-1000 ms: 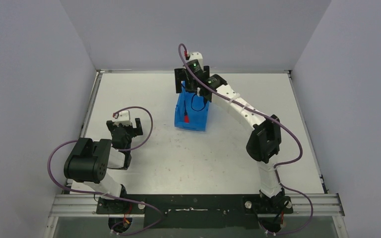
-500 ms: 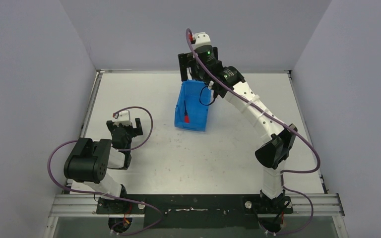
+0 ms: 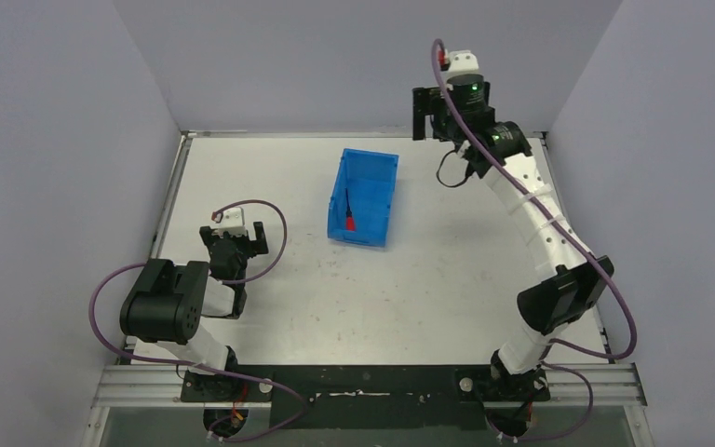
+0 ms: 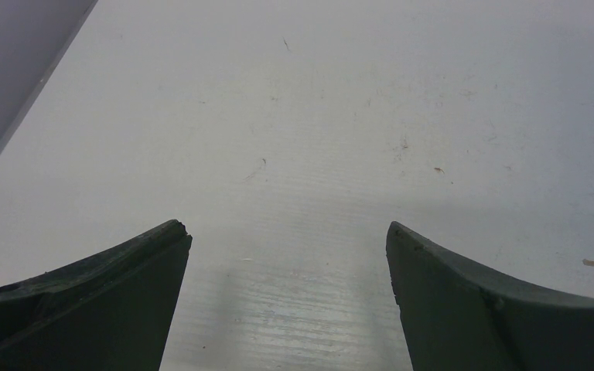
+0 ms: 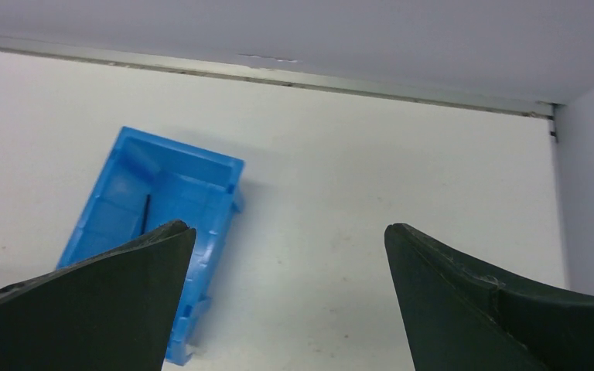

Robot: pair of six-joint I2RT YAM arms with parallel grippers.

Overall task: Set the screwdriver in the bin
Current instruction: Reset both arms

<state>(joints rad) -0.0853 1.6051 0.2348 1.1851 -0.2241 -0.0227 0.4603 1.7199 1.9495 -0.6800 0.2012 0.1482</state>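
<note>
The blue bin stands on the table at centre back. The screwdriver, red handle and thin dark shaft, lies inside it near its left wall. In the right wrist view the bin shows at lower left, with the dark shaft visible inside and the handle hidden behind my finger. My right gripper is open and empty, raised high near the back wall, to the right of the bin. My left gripper is open and empty, low over the table at the left.
Grey walls enclose the table on the left, back and right. A metal rail runs along the back edge. The left wrist view shows only bare scuffed table between the fingers.
My right gripper has lifted away from over the bin and swung right and back toward the rear wall. The screwdriver stays in the bin. The left arm has not moved.
</note>
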